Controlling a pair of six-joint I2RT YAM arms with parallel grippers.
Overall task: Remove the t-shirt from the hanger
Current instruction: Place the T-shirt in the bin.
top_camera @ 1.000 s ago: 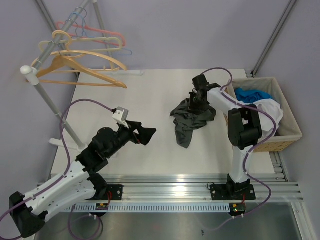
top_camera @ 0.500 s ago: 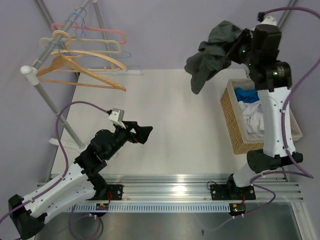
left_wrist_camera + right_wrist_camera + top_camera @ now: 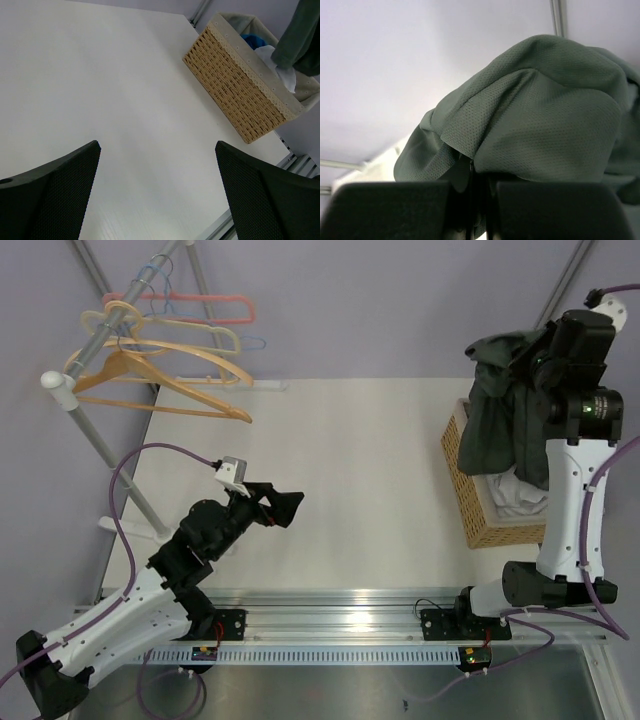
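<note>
The dark green t-shirt hangs in a bunch from my right gripper, raised high over the wicker basket. In the right wrist view the gripper is shut on a fold of the t-shirt. The t-shirt is off any hanger. Several bare hangers, wooden and coloured, hang on the rack at the far left. My left gripper hovers well above the table's left half, open with nothing between its fingers. Its camera catches the t-shirt above the basket.
The basket holds blue and white clothes. The rack's slanted metal pole with a white end cap stands off the table's left edge. An aluminium rail runs along the near edge.
My right arm has lifted the t-shirt off the table's middle, swung it up and to the right, and now holds it over the basket. The left arm has hardly moved.
</note>
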